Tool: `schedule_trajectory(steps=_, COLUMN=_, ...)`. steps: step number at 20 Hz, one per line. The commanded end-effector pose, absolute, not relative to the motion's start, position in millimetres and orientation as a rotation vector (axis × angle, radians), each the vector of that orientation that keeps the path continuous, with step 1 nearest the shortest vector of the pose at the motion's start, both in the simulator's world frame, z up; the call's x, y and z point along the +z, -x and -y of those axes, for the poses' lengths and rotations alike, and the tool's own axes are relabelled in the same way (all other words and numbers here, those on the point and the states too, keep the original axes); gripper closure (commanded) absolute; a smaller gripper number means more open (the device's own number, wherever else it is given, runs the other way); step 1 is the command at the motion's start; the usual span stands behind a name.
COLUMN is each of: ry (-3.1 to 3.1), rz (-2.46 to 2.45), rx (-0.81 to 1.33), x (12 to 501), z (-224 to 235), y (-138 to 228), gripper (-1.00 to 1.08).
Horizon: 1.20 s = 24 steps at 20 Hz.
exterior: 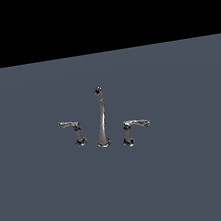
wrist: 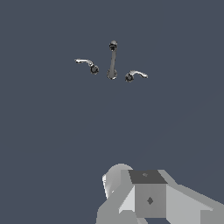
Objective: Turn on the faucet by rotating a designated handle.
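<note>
Floor (exterior: pixel 46 203): flat, uniform grey-blue surface; fills the lower part of the exterior view beneath a black band and the whole background of the wrist view.
Gripper (wrist: pixel 151 199): only blocky grey and white housing shows in the wrist view; the fingers are out of frame, so whether they are apart or together cannot be told. It is well apart from the faucet. Not visible in the exterior view.
Faucet (exterior: pixel 101 119): shiny chrome three-piece set standing on the floor near the centre of the exterior view; also seen in the wrist view (wrist: pixel 112 61).
Spout (exterior: pixel 101 116): tall, slender, slightly curved, upright on a round base; stands between the two levers.
Handle (exterior: pixel 135 128): chrome lever on a short post with round base, on the exterior view's right of the spout; broad bright blade points away from the spout. Wrist view (wrist: pixel 136 75).
Second lever (exterior: pixel 73 131): thinner-armed, on the exterior view's left of the spout; arm points away from the spout. Wrist view (wrist: pixel 86 64).
</note>
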State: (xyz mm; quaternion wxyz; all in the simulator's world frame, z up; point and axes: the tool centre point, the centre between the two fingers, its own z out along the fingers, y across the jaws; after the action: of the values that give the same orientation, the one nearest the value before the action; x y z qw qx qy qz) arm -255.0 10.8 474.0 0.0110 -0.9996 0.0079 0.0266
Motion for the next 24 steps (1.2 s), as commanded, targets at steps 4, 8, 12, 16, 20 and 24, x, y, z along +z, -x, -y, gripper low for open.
schedule_trajectory(steps=4, ry=3.118, rz=-0.034, rx=0.083, x=472.7, z=-11.3, y=254.3, gripper=1.08)
schedule_trajectory(steps=8, ry=3.118, rz=-0.076, rx=0.082, x=466.8, z=-13.1, y=250.9, gripper=1.08)
schedule_trajectory(steps=12, ry=3.115, rz=-0.152, rx=0.08, x=456.2, z=-16.2, y=244.7, gripper=1.08)
schedule_trajectory(steps=16, ry=3.108, rz=-0.262, rx=0.078, x=440.7, z=-20.2, y=235.3, gripper=1.08)
schedule_trajectory(steps=20, ry=3.093, rz=-0.407, rx=0.075, x=420.2, z=-24.4, y=222.4, gripper=1.08)
schedule_trajectory(steps=24, ry=3.067, rz=-0.575, rx=0.071, x=396.3, z=-27.7, y=206.9, gripper=1.08)
